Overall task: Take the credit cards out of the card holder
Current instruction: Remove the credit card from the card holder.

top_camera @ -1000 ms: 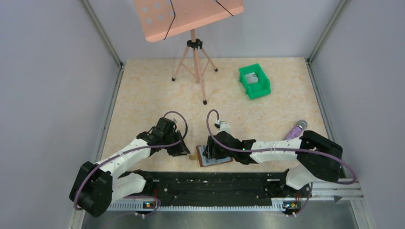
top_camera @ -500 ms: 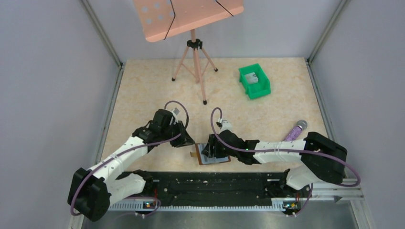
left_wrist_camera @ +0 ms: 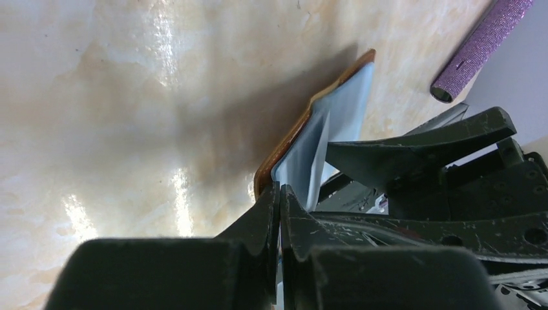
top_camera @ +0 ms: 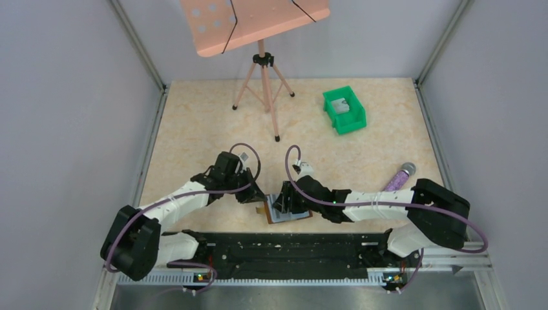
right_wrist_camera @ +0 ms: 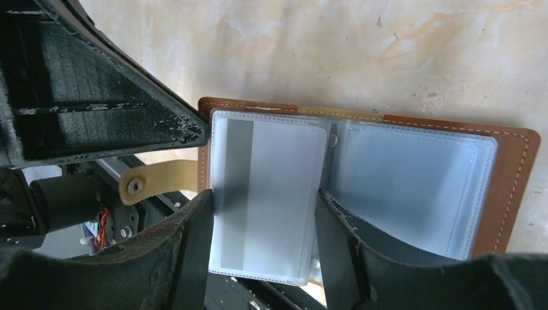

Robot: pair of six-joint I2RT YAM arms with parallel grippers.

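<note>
1 holder (right_wrist_camera: 512, 188) w/ 1 card (right_wrist_camera: 274, 200), 1 bin (top_camera: 351, 124)

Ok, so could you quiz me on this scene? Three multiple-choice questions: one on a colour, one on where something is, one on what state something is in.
1. What colour is the bin at the far right of the table?
A red; B green; C blue.
2. Where is the card holder?
A in the bin; B against the far wall; C at the table's near edge.
3. The card holder is:
A lying open; B folded shut; C standing on end.

Answers: 1 B, its walls are bright green. 2 C, the top view shows it by the front edge. 3 A, its inside faces up with both halves spread.
</note>
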